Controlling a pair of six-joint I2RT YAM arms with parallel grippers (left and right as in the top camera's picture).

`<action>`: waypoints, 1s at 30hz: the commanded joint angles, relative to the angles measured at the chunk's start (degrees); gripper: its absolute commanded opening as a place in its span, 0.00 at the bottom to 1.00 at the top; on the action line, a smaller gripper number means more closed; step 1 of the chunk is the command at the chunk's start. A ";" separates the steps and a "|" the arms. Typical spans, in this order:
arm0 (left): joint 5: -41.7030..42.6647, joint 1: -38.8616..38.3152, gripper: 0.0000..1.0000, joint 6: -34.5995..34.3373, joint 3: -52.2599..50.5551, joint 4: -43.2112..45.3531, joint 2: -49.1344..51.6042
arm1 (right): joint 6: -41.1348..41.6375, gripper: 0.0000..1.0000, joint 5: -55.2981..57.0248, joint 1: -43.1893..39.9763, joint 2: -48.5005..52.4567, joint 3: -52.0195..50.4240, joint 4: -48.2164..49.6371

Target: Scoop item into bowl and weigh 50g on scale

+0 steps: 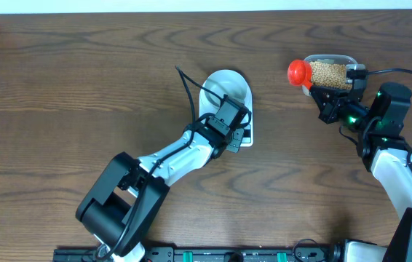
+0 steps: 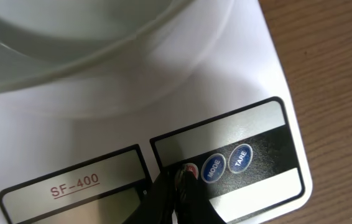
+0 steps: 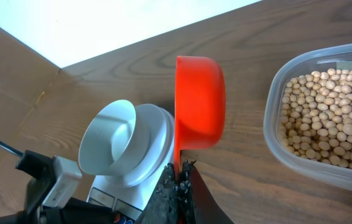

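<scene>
Both arms stand ready at the wooden counter (image 1: 82,87) as the weighing starts. The left pincer (image 2: 179,180), clenched with nothing in it, sets its tip on the red button (image 2: 190,170) of the scale (image 2: 244,74), just beside the MODE and TARE (image 2: 241,155) keys. The bowl (image 3: 107,143) sits on the scale's platform and looks empty. Across the counter, the right pincer (image 3: 181,171) is clamped on the handle of an orange scoop (image 3: 199,102), which hangs tipped on its side just beside the clear tub (image 3: 274,134). The beans (image 3: 328,118) all lie in that tub, well apart from the bowl; none shows on the counter.

The step in hand appears to be waking the scale, with scooping not yet begun. Next, the scale likely needs zeroing under the bowl. The right arm must then swing the scoop over the tub's rim, dig in and carry it level to the bowl, since round beans roll off easily.
</scene>
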 commanded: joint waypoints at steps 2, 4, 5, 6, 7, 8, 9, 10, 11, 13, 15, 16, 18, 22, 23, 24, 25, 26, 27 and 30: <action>-0.90 0.20 0.08 0.52 1.20 0.57 0.68 | -1.01 0.01 0.26 0.07 0.15 0.59 0.20; -0.90 0.20 0.07 0.52 1.20 0.70 0.68 | -0.98 0.01 0.44 0.07 0.15 0.59 0.20; -0.90 0.20 0.07 0.52 1.20 0.83 0.70 | -1.01 0.01 0.61 0.07 0.15 0.59 0.20; -0.90 0.20 0.07 0.52 1.20 0.96 0.74 | -1.01 0.01 0.87 0.07 0.15 0.59 0.20; -0.90 0.20 0.07 0.52 1.20 1.11 0.85 | -1.01 0.01 1.14 0.07 0.15 0.59 0.20; -0.90 0.20 0.07 0.52 1.20 1.27 1.03 | -1.01 0.01 1.36 0.07 0.15 0.59 0.20; -0.90 0.20 0.07 0.52 1.20 1.38 1.11 | -0.98 0.01 1.49 0.07 0.15 0.59 0.20; -0.90 0.20 0.07 0.52 1.20 1.49 1.25 | -0.98 0.01 1.49 0.07 0.15 0.59 0.20; -0.90 0.20 0.07 0.52 1.20 1.53 1.36 | -0.98 0.01 1.46 0.07 0.15 0.59 0.17; -0.90 0.20 0.07 0.52 1.20 1.70 1.51 | -0.98 0.01 1.49 0.07 0.15 0.59 0.17; -0.87 0.20 0.07 0.52 1.20 1.73 1.55 | -0.98 0.01 1.46 0.07 0.15 0.59 0.17; -0.87 0.20 0.07 0.52 1.20 1.73 1.55 | -0.98 0.01 1.46 0.07 0.15 0.59 0.17; -0.87 0.20 0.07 0.52 1.20 1.73 1.55 | -0.98 0.01 1.46 0.07 0.15 0.59 0.17; -0.44 0.20 0.07 0.50 1.20 1.73 2.21 | -0.98 0.01 1.46 0.07 0.15 0.59 0.17; -0.33 0.20 0.07 0.50 1.20 1.73 2.51 | -0.98 0.01 1.46 0.07 0.15 0.59 0.17; -0.24 0.20 0.07 0.48 1.20 1.68 2.67 | -0.96 0.01 1.46 0.07 0.15 0.59 0.17; -0.24 0.20 0.07 0.48 1.20 1.70 2.84 | -0.96 0.01 1.46 0.07 0.15 0.59 0.17; -0.24 0.20 0.07 0.48 1.20 1.70 2.84 | -0.96 0.01 1.46 0.07 0.15 0.59 0.17; -0.22 0.20 0.07 0.48 1.20 1.68 2.84 | -0.96 0.01 1.44 0.07 0.15 0.59 0.17; -0.20 0.20 0.08 0.17 1.14 1.18 2.86 | -0.96 0.01 1.44 0.07 0.15 0.59 0.17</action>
